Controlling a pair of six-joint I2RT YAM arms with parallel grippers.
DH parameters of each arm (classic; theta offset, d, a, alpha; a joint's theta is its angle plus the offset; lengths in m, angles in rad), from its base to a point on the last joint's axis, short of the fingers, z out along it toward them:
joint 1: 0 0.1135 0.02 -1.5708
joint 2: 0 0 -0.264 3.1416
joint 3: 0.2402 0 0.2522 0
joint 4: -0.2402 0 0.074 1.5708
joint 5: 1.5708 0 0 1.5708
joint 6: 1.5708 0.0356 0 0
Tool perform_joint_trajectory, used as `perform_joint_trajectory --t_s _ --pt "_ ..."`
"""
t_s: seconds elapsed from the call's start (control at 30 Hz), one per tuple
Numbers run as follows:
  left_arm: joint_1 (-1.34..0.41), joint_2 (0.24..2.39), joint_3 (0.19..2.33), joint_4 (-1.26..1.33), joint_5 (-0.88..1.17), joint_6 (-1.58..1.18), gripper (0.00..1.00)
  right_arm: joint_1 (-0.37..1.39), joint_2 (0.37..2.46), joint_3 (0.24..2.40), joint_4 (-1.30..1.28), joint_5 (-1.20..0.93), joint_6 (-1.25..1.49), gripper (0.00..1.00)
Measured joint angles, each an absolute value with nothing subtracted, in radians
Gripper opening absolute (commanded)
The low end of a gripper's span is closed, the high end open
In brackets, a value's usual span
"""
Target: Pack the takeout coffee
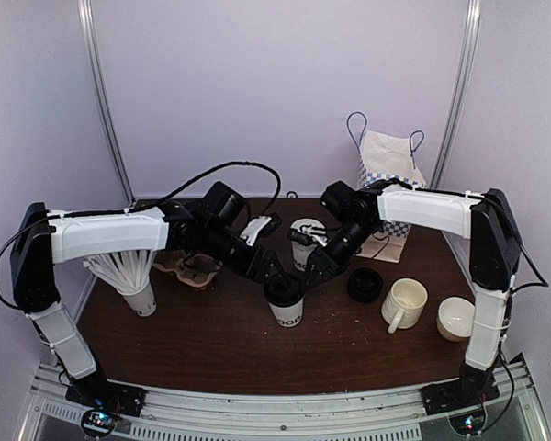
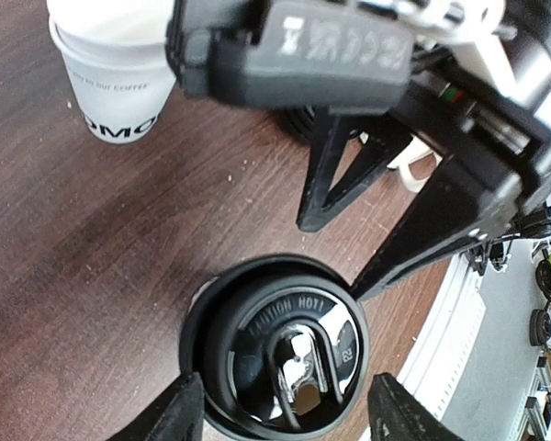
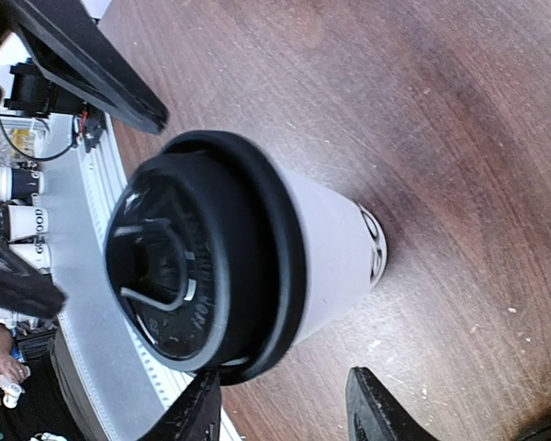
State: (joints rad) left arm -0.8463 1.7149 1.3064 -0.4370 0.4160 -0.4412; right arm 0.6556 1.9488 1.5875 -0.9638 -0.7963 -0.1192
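Dark wood-grain table (image 1: 211,349), lilac walls behind. Nearest, right side: cream mug (image 1: 405,301) with handle, upright; low white bowl (image 1: 456,318) just beside it. Nearest, left side: plain white cup (image 1: 140,296) holding white straws. Centre: one takeout coffee cup (image 1: 286,308), white, upright, black lid (image 2: 275,358) seated on its rim. Left gripper (image 2: 285,418): fingers spread, one at each side of that lid; whether they pinch it cannot be told. Right gripper (image 3: 283,386): fingers parted, bare table between them, tips just beside the lid's rim. Loose black lid (image 1: 365,285): flat on the table, right of the cup. Second lettered cup (image 1: 305,237): farther back, uncovered. Rear right: paper bag (image 1: 390,161), cord handles, standing.
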Motion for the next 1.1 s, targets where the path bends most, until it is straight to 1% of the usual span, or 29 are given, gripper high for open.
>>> perform_joint_trajectory --t_s 0.23,0.47,0.6,0.8,1.1 --pt "-0.840 1.724 1.307 -0.414 0.415 -0.480 0.56 0.649 1.949 1.585 -0.967 -0.766 -0.133 0.50" --pt "-0.820 1.763 1.308 -0.390 0.432 -0.519 0.50 0.643 1.942 1.579 -0.966 -0.761 -0.136 0.52" --pt "-0.819 1.788 1.307 -0.390 0.432 -0.526 0.43 0.643 1.913 1.545 -0.957 -0.778 -0.132 0.54" --pt "-0.811 1.811 1.307 -0.353 0.467 -0.538 0.38 0.643 1.902 1.500 -0.948 -0.844 -0.117 0.54" --pt "-0.807 1.816 1.305 -0.335 0.475 -0.545 0.33 0.643 1.916 1.465 -0.900 -0.942 -0.054 0.52"
